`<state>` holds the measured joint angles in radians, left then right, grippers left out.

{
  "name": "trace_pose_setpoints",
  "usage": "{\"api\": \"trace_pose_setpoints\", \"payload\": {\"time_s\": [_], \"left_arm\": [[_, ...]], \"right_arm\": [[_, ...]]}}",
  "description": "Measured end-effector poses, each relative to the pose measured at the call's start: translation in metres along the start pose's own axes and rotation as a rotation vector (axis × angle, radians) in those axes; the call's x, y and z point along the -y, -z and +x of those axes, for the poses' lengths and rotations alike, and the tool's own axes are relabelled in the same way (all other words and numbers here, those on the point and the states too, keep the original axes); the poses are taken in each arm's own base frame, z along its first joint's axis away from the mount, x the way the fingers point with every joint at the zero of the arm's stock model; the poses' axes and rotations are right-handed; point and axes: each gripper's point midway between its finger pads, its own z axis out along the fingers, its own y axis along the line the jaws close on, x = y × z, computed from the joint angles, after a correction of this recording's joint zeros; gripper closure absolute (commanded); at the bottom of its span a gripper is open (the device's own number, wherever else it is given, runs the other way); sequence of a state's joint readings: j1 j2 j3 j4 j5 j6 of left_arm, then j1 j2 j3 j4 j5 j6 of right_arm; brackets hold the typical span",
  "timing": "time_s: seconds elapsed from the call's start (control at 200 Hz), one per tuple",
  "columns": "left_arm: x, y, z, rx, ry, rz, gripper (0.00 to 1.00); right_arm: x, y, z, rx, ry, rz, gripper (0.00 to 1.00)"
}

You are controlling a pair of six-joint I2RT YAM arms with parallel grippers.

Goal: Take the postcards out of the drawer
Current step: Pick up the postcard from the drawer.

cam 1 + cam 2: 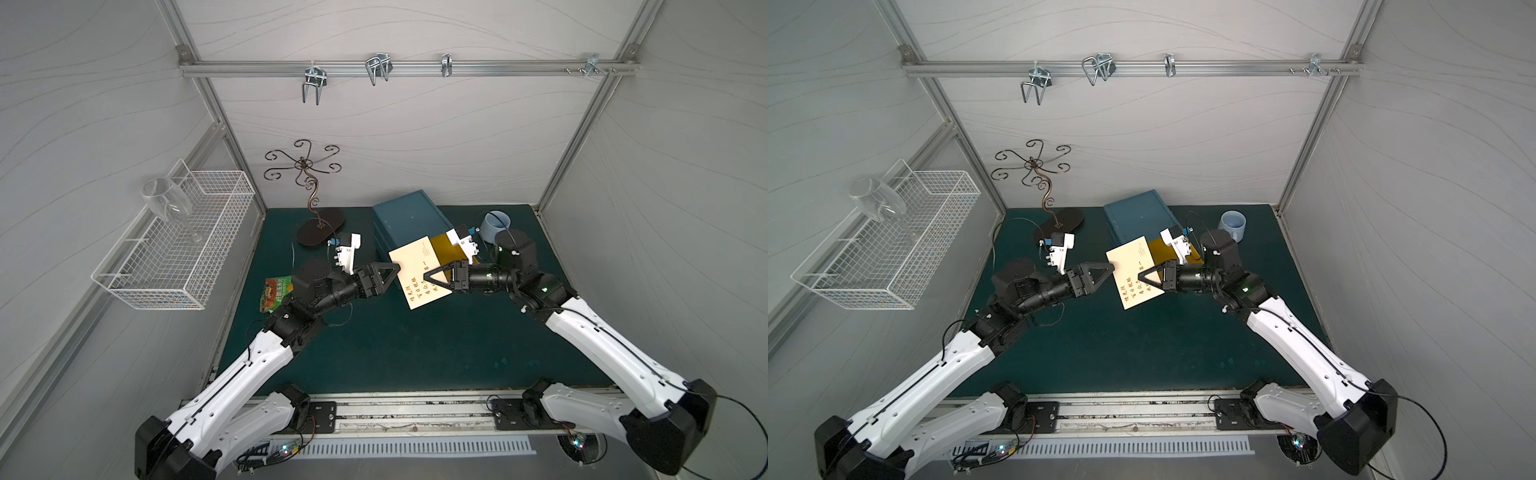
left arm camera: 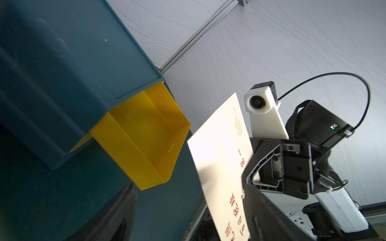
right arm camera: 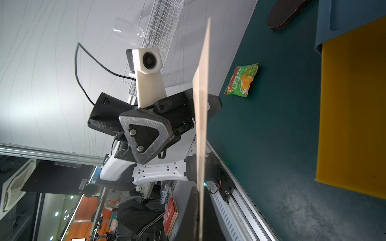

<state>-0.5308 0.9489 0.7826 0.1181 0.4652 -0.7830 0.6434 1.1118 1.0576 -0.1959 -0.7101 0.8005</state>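
My right claw point(image 1: 427, 277) pinches one postcard point(image 1: 413, 266) by its edge and holds it in the air above the worktop point(image 1: 415, 353), clear of the yellow drawer point(image 1: 439, 246). My left claw point(image 1: 395, 266) stands open astride the opposite edge, likely to take it over. The drawer looks empty.
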Motion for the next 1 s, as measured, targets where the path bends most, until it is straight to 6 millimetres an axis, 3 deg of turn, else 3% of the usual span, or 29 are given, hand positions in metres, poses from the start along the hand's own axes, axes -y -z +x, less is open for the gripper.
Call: {"api": "trace_pose_setpoints", "payload": {"time_s": [0.1, 0.25, 0.385, 0.655, 0.785, 0.91, 1.001], "left_arm": [[0.003, -0.008, -0.001, -0.009, 0.029, 0.040, 0.39], [0.004, -0.018, -0.004, -0.009, 0.067, 0.075, 0.76], [-0.002, -0.020, -0.003, -0.001, 0.079, 0.065, 1.00], [0.000, -0.015, -0.001, -0.024, 0.029, 0.028, 1.00], [0.002, -0.014, 0.002, -0.049, 0.020, 0.035, 1.00], [-0.016, -0.008, 0.002, -0.060, 0.046, -0.027, 1.00], [-0.026, -0.005, 0.004, -0.073, 0.063, -0.059, 1.00]], "right_arm": [[0.000, -0.005, -0.001, 0.007, 0.001, -0.009, 1.00], [0.011, -0.018, -0.001, -0.002, -0.023, -0.005, 1.00], [0.022, -0.023, -0.002, -0.002, -0.039, 0.023, 1.00], [0.024, -0.013, -0.004, -0.031, -0.042, 0.004, 0.99], [0.023, -0.007, -0.006, -0.041, -0.048, -0.021, 0.84], [0.045, 0.012, -0.031, 0.053, -0.072, 0.040, 0.71], [0.051, 0.018, -0.037, 0.078, -0.073, 0.058, 0.67]]}}
